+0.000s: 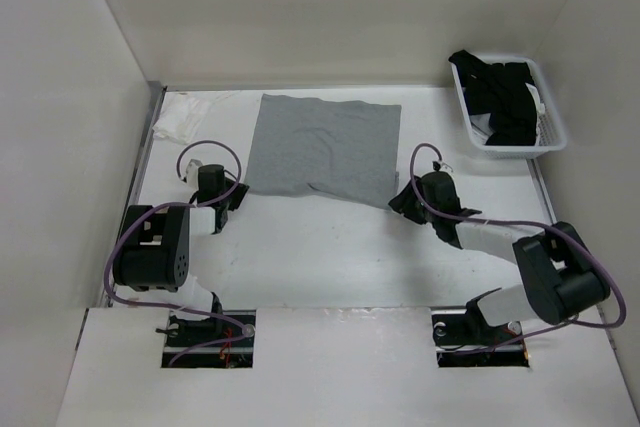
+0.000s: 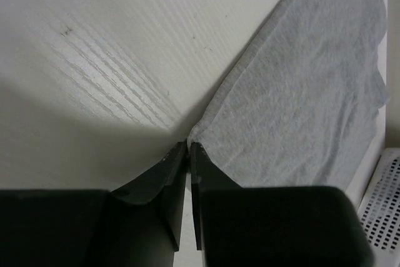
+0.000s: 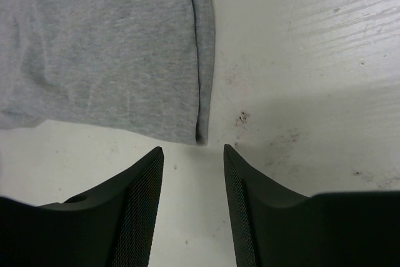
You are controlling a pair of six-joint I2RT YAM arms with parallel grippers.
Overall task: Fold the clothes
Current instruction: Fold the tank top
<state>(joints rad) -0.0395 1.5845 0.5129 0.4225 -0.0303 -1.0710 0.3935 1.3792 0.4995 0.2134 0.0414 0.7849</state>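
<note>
Clothes (image 1: 322,147) form a soft heather-grey knit rectangle, lightly creased.

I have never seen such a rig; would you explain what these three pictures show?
Two robot arms stand at a white table. One picture looks down from above; the others come from cameras on each wrist. A grey tank top lies flat there; a basket of black garments and a white cloth sit at the far corners. The left hand is shut, seemingly pinching the top's corner. The right hand is open and empty, just short of another corner.
</note>
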